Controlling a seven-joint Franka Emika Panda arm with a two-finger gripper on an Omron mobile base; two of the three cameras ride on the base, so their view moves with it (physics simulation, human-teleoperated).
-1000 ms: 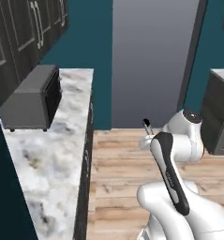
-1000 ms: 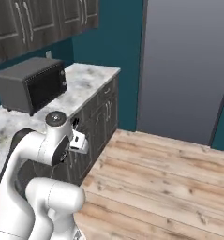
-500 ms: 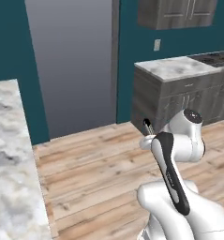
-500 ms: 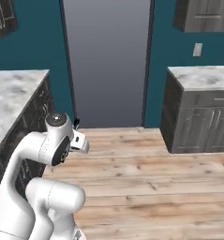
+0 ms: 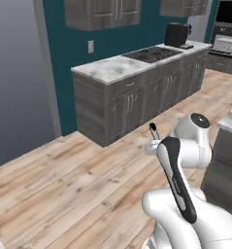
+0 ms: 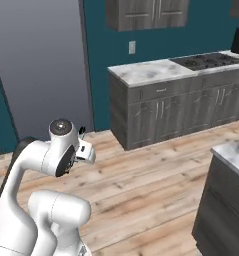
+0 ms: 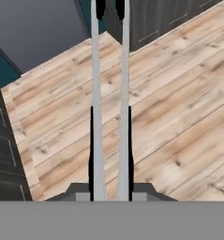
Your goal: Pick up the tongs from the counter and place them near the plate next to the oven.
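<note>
The gripper [image 7: 110,154] is clamped on the tongs [image 7: 109,93], a dark fingertip [image 7: 91,145] pressed against each outer side of the two silver arms. The tongs run straight out ahead of the gripper, their black tips at the far end. Beneath them lies a wooden floor [image 7: 179,117]. In the left base view, the arm is folded close to the base, a black tong tip [image 5: 153,127] poking up beside the wrist. Well beyond the gripper stands a counter [image 5: 137,63] with a cooktop [image 5: 154,53] set into it.
</note>
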